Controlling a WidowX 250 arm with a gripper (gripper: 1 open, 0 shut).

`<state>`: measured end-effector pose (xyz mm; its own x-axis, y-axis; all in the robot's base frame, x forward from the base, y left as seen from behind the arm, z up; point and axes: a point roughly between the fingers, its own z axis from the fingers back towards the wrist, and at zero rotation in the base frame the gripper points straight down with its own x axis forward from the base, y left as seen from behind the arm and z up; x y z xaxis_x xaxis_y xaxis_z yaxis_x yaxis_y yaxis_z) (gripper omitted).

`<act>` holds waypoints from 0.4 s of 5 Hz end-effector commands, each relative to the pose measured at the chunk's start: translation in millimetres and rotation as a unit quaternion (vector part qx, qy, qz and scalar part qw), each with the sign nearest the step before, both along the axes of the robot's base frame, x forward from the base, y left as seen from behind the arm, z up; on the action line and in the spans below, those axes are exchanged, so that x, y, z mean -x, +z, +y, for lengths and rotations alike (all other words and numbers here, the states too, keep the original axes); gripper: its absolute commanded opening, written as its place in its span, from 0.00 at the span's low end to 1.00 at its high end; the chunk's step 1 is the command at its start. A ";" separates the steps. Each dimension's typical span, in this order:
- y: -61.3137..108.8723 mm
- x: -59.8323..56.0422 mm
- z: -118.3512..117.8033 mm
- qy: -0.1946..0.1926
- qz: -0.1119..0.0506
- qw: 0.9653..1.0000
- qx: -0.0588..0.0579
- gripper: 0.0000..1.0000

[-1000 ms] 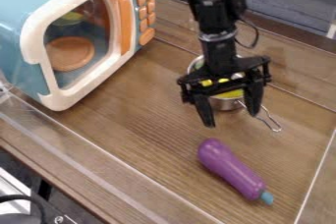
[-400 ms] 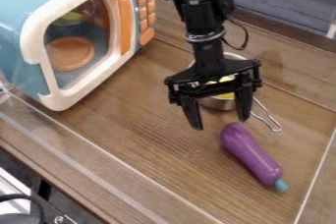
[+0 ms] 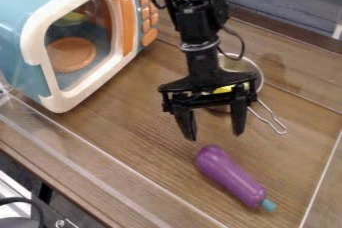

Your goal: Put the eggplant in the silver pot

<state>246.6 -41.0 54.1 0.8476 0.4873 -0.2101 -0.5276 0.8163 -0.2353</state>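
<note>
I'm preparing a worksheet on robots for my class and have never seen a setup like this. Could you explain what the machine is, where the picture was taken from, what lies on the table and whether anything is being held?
This is one picture, taken from a camera looking down at a wooden table from the front. The black machine is a robot arm ending in a gripper, a two-fingered claw pointing down. Its jaws stand open and hold nothing. Just below it in the picture lies a purple toy eggplant with a teal stem end. Behind the gripper sits a small silver pot, mostly hidden, its wire handle sticking out. At left is a blue toy microwave with an orange dish inside.
</note>
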 end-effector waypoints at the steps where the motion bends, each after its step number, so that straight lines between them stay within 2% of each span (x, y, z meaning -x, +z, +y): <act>1: 9.2 1.3 7.3 -0.011 -0.031 0.999 0.000 1.00; 2: 12.5 7.1 4.3 -0.024 -0.032 0.999 0.002 1.00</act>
